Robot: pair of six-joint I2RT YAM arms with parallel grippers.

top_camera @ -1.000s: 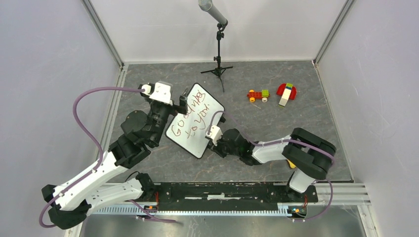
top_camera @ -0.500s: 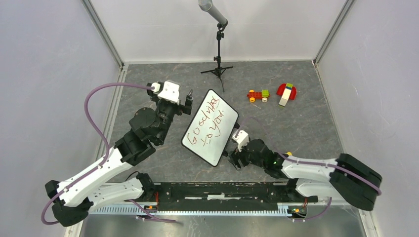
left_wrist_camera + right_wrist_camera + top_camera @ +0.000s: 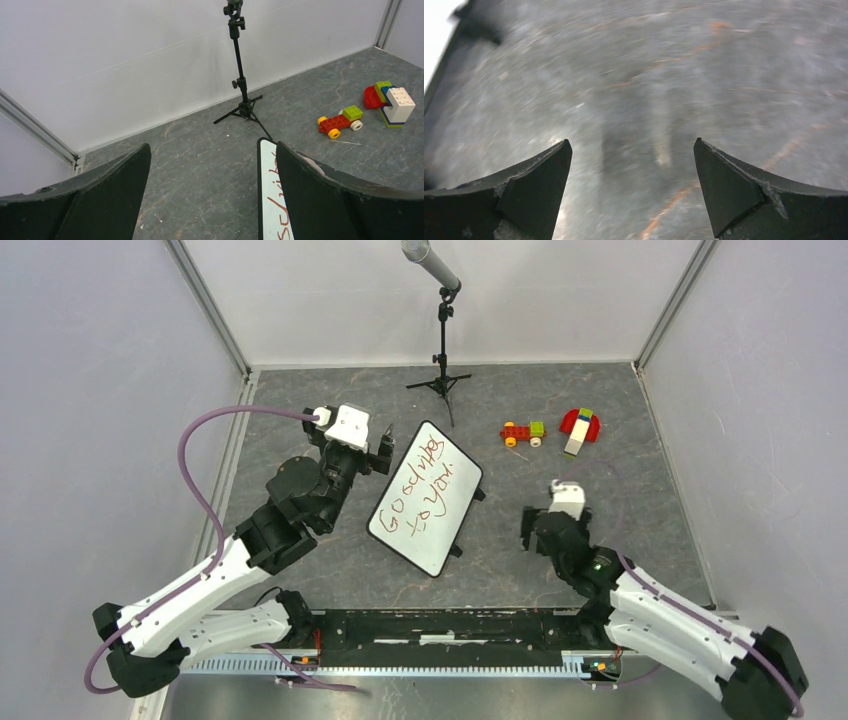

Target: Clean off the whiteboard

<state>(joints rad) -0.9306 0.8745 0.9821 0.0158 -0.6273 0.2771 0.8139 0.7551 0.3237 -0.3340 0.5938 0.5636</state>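
The whiteboard (image 3: pixel 425 498) lies flat and askew in the middle of the worktop (image 3: pixel 620 490) with its red writing whole, so no wiping has begun. The left jaws stand wide open and empty high above the worktop, left of the board; in the left wrist view the black frame runs just beside one finger, which has no grip on it. The right jaws are spread wide with nothing between them, over bare worktop to the right of the board and apart from it; that wrist view is smeared, so how high they hang I cannot tell. No eraser or cloth shows in any view, and I judge the step in hand is to draw the right arm back after shifting the board. Done well, one arm pins the frame at an edge, clear of the writing, while the other sweeps along the lines, since the board sits on small feet (image 3: pixel 458 550) and may slide. Open room lies near and right; the toy car (image 3: pixel 522 433) and block toy (image 3: pixel 579 428) sit well off, and the microphone stand (image 3: pixel 442 360) near the board's far corner is what to mind
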